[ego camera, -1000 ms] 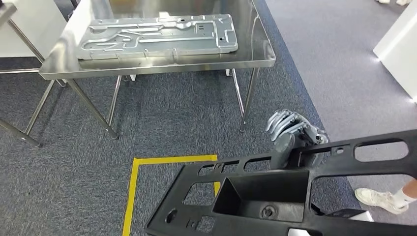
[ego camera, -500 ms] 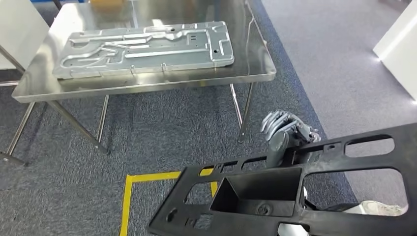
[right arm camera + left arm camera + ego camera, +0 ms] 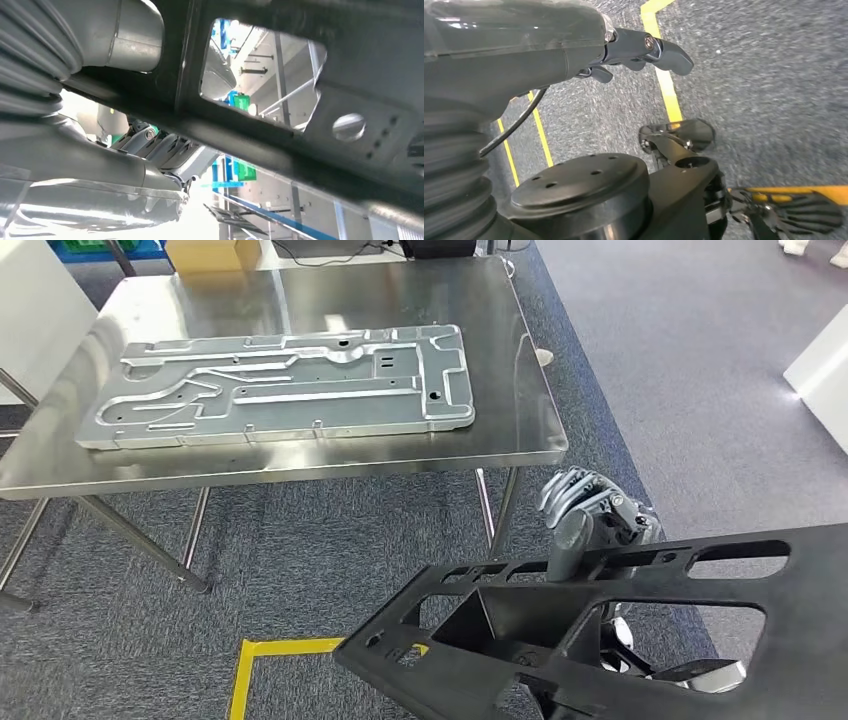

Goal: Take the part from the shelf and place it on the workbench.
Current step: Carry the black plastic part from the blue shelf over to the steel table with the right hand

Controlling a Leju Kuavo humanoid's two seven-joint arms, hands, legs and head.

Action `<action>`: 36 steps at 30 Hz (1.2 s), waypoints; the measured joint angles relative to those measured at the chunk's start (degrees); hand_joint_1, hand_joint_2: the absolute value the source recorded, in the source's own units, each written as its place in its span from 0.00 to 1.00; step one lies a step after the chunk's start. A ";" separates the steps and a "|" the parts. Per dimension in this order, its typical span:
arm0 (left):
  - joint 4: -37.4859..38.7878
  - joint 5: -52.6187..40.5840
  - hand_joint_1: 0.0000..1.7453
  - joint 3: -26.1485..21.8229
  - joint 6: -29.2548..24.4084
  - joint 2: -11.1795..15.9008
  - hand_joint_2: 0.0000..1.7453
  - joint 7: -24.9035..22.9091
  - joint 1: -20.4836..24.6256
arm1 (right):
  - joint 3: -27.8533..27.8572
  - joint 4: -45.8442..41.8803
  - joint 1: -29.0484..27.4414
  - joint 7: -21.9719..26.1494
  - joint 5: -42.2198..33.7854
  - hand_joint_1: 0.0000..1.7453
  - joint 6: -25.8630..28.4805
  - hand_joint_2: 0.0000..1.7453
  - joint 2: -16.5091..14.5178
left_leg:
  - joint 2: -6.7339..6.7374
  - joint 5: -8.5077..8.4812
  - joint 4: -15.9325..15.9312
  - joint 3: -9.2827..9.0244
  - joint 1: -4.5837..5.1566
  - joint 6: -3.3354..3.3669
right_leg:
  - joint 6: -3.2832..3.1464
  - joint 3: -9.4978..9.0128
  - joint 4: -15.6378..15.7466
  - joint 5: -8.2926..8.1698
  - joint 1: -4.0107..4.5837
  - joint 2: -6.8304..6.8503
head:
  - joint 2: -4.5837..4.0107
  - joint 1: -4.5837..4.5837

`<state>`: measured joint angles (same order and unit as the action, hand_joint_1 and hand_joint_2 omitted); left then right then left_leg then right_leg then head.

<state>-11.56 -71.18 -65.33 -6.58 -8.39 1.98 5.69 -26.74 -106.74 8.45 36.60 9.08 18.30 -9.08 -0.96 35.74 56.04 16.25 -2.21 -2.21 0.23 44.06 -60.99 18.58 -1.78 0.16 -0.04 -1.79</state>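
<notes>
Stretching across the upper half of the head view, a stainless steel workbench (image 3: 520, 390) stands on thin metal legs over dark grey carpet (image 3: 330, 530). A large pressed metal panel (image 3: 290, 385), silver and ribbed with raised channels, lies flat on the workbench top and covers most of its left and middle. A cardboard box (image 3: 210, 252) sits at the far edge of the workbench.

Nearer the robot, a big black plastic part (image 3: 620, 630), a long frame with rectangular openings and a deep box-shaped pocket, is held in the air above the carpet, below and to the right of the workbench and well apart from it. It tilts, its left end lower. The right hand (image 3: 590, 515) grips the part's upper edge, thumb pressed down the near face and fingers curled over the far side. From the right wrist view the black frame crosses close in front of the right hand (image 3: 155, 145), whose fingers wrap against it.

Yellow tape (image 3: 290, 655) marks a corner on the carpet under the part's left end.

From the left wrist view, the left hand (image 3: 634, 50) hangs over the carpet, fingers loosely apart, holding nothing.
</notes>
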 joint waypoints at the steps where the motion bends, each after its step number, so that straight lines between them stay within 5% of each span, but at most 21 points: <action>1: 0.00 0.05 0.00 0.00 0.04 0.00 1.00 0.10 0.08 | 0.02 -0.05 0.07 -0.03 0.14 0.94 -0.03 1.00 -0.07 | 0.12 -0.57 3.27 1.80 -0.04 -0.10 | -0.47 -0.61 0.23 0.53 0.06 0.14 | 0.00 0.09; 2: 0.00 0.12 0.00 -0.01 0.07 0.00 1.00 0.16 0.13 | 0.03 -0.09 0.05 -0.05 0.27 0.94 -0.05 1.00 -0.11 | 0.31 -0.09 7.08 4.17 -0.02 -0.12 | -0.82 -1.27 0.48 1.07 0.13 0.29 | 0.00 0.23; 4: 0.00 0.27 0.00 -0.06 0.09 0.00 1.00 0.19 0.12 | 0.03 -0.08 0.00 -0.05 0.44 0.94 -0.07 1.00 -0.13 | 0.52 3.82 13.40 9.35 0.17 -0.02 | -1.29 -2.58 0.68 2.26 0.47 0.62 | 0.00 0.35; 6: 0.00 0.32 0.00 -0.14 0.09 0.00 1.00 0.19 0.00 | 0.03 -0.07 -0.06 -0.05 0.50 0.94 -0.16 1.00 -0.13 | 0.60 6.79 14.98 12.92 0.43 0.27 | -1.56 -4.02 0.70 3.45 0.95 0.94 | 0.00 0.39; 7: 0.00 0.32 0.00 -0.18 0.09 0.00 1.00 0.19 -0.08 | 0.03 -0.07 -0.08 -0.05 0.50 0.94 -0.21 1.00 -0.13 | 0.71 5.72 13.58 13.69 0.60 0.60 | -1.65 -4.85 0.69 4.03 1.20 1.19 | 0.00 0.39; 8: 0.01 0.32 0.00 -0.21 0.09 0.00 1.00 0.19 -0.14 | 0.03 -0.06 -0.09 -0.05 0.50 0.94 -0.25 1.00 -0.13 | 1.15 2.78 10.89 13.86 0.86 1.08 | -1.71 -5.71 0.70 4.57 1.40 1.52 | 0.00 0.39; 9: 0.01 0.32 0.00 -0.23 0.09 0.02 1.00 0.19 -0.18 | 0.03 -0.04 -0.09 -0.05 0.50 0.94 -0.27 1.00 -0.13 | 2.26 -0.78 7.89 13.74 1.23 1.66 | -1.71 -6.48 0.72 5.02 1.54 1.93 | 0.00 0.34; 11: 0.01 0.32 0.00 -0.26 0.09 0.05 1.00 0.19 0.02 | 0.07 0.01 -0.20 -0.07 0.50 0.94 -0.35 1.00 -0.13 | 4.45 -4.71 3.68 13.90 1.97 2.49 | -1.41 -7.32 0.73 5.54 1.70 2.78 | 0.00 0.37; 12: 0.01 0.32 0.00 -0.26 0.09 0.07 1.00 0.20 0.13 | 0.08 0.04 -0.27 -0.08 0.50 0.94 -0.39 1.00 -0.13 | 4.99 -5.28 3.09 14.19 2.27 2.72 | -1.11 -7.46 0.74 5.67 1.72 3.27 | 0.00 0.43; 14: 0.00 0.30 0.00 -0.26 0.09 0.04 1.00 0.28 0.18 | 0.10 0.07 -0.31 -0.07 0.56 0.94 -0.42 1.00 -0.13 | 4.04 -6.26 2.62 14.35 2.32 3.02 | -0.40 -7.72 0.86 5.87 1.80 4.38 | 0.00 0.68; 16: 0.00 0.20 0.00 -0.26 0.13 0.03 1.00 0.39 0.04 | 0.10 0.05 -0.28 -0.06 0.71 0.94 -0.27 1.00 -0.13 | 2.75 -7.69 1.75 14.01 1.99 3.47 | 0.30 -7.62 -0.14 7.01 1.67 3.57 | 0.00 0.66; 20: 0.00 -0.02 0.00 -0.26 0.51 0.01 1.00 0.46 0.16 | 0.14 0.05 -0.75 -0.11 1.28 0.94 0.16 1.00 -0.07 | 0.12 -8.47 1.32 14.17 1.79 4.03 | 1.19 -2.51 -11.95 13.25 1.25 0.33 | 0.00 0.57; 22: 0.01 0.00 0.00 -0.27 0.67 -0.01 1.00 0.45 0.04 | 0.14 0.07 -1.01 -0.12 1.49 0.94 0.20 1.00 -0.04 | -1.42 -8.41 1.46 14.15 1.82 3.96 | 1.24 -2.09 -12.93 12.35 1.18 0.07 | 0.00 0.58; 25: 0.01 0.15 0.00 -0.27 0.68 -0.17 1.00 0.45 0.06 | 0.15 0.08 -1.08 -0.16 1.64 0.94 0.19 1.00 -0.04 | -3.70 -8.11 1.77 14.13 1.77 3.52 | 0.69 -7.08 -2.49 7.22 0.90 -2.94 | 0.00 0.64; 27: 0.02 0.24 0.00 -0.28 0.67 -0.31 1.00 0.45 0.20 | 0.16 0.07 -1.15 -0.19 1.66 0.94 0.16 1.00 -0.05 | -4.91 -8.00 1.90 14.62 1.53 2.87 | 0.34 -8.83 1.45 6.50 0.87 -5.11 | 0.00 0.73; 29: 0.02 0.32 0.00 -0.28 0.62 -0.32 1.00 0.44 0.27 | 0.18 0.05 -1.22 -0.20 1.66 0.94 0.03 1.00 -0.07 | -6.03 -8.06 1.67 14.99 1.26 2.01 | 0.00 -9.09 1.98 6.59 0.92 -4.45 | 0.00 0.78; 32: 0.00 0.39 0.00 -0.30 0.52 -0.30 1.00 0.42 0.27 | 0.19 0.07 -1.22 -0.19 1.66 0.94 -0.20 1.00 -0.14 | -2.75 -6.38 4.34 16.21 1.47 1.22 | -0.98 -10.03 3.15 6.49 0.53 -2.15 | -0.01 1.07; 34: 0.00 0.46 0.00 -0.32 0.52 -0.31 1.00 0.46 0.38 | 0.19 0.09 -1.36 -0.18 1.66 0.94 -0.33 1.00 -0.15 | -0.19 -3.02 11.26 19.86 1.44 0.84 | -1.42 -10.30 3.33 6.70 0.59 -0.37 | 0.00 1.29; 36: 0.00 0.54 0.00 -0.34 0.55 -0.31 1.00 0.55 0.54 | 0.19 0.16 -1.50 -0.21 1.66 0.94 -0.43 1.00 -0.15 | 0.37 -1.40 17.01 23.03 1.28 0.40 | -1.43 -10.39 3.30 6.97 0.63 1.44 | 0.00 1.29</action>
<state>-11.56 -70.64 -65.67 -6.03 -8.70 2.52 6.24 -26.56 -106.58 6.95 36.39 10.73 17.87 -9.22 -0.59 34.34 73.04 39.28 -0.92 -1.80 -1.20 33.67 -57.70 25.55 -1.15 1.60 -0.04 -0.50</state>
